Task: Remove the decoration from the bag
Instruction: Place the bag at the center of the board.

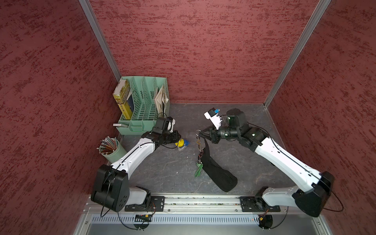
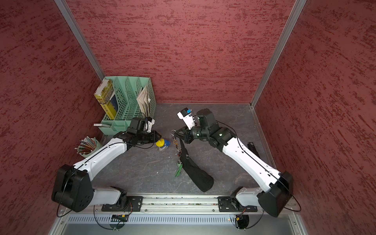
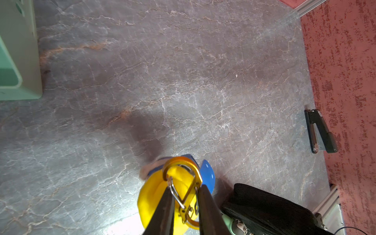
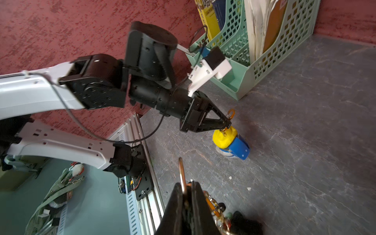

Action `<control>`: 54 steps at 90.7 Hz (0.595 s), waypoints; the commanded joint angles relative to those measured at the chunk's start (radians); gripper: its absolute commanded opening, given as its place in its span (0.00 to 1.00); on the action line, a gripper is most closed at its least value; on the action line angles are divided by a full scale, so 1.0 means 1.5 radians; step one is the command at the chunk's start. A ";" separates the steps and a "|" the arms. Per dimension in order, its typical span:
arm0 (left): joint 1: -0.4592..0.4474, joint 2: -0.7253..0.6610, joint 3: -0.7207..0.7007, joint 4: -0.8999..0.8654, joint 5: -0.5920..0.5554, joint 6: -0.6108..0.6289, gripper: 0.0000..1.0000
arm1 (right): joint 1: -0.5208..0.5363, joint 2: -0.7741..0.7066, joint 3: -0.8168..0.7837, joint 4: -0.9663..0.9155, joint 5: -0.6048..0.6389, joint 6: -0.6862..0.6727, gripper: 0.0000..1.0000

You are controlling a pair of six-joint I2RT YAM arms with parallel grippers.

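Decoration, judged light and rigid, is held near the bag by the left gripper, clamped on its orange carabiner, the advised hold. The soft, limp bag is draped onto the table, its metal ring pinched by the closed right gripper.

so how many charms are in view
2: a yellow and blue figure in the left pincer, and a green tassel charm on the chain held by the right pincer, beside the bag. Others may be hidden.
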 commanded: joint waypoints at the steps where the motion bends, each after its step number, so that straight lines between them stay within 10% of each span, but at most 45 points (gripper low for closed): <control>1: -0.001 -0.019 -0.008 0.035 0.020 -0.009 0.21 | -0.003 0.045 -0.015 0.111 -0.012 0.071 0.00; 54: -0.002 -0.033 -0.026 0.050 0.016 -0.024 0.44 | -0.053 0.222 0.004 0.098 0.166 0.196 0.00</control>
